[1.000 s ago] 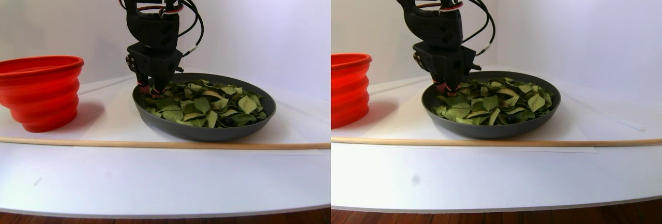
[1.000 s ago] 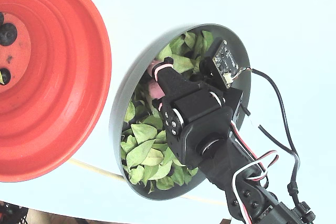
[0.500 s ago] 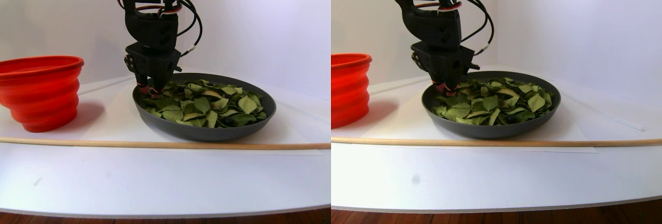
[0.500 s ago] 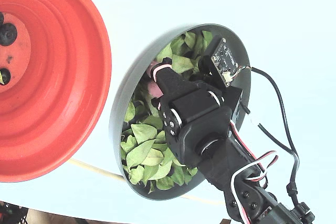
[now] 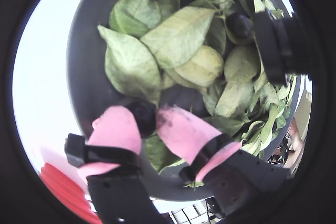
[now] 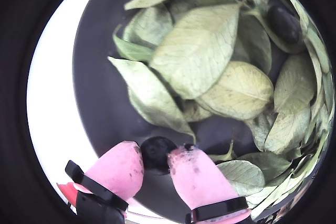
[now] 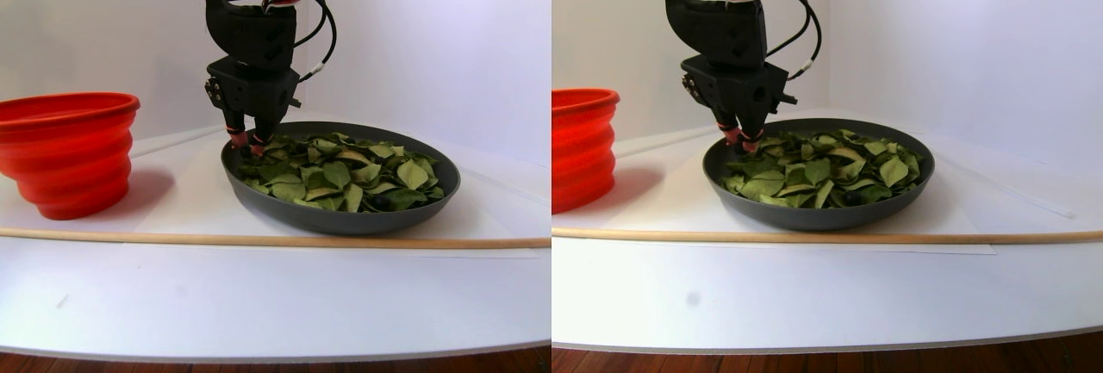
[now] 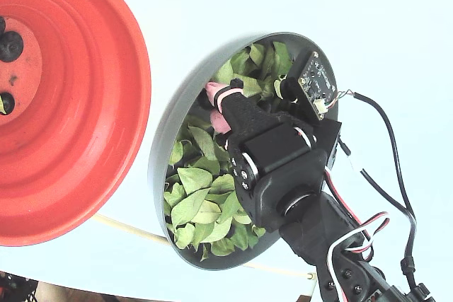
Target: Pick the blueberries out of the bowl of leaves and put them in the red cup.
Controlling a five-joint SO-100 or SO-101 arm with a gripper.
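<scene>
The claw point(image 6: 155, 163) pinches one blueberry point(image 6: 157, 153) at the bowl's point(image 8: 166, 139) 10 o'clock edge, over leaves point(image 8: 195, 206). At least three berries point(image 8: 8, 47) sit in the red cup point(image 8: 85, 104).

end effector point(image 6: 155, 162) has lifted, gripping a blueberry point(image 6: 157, 153).

No text, label, brand, number or sign can be read in any of these views.
</scene>
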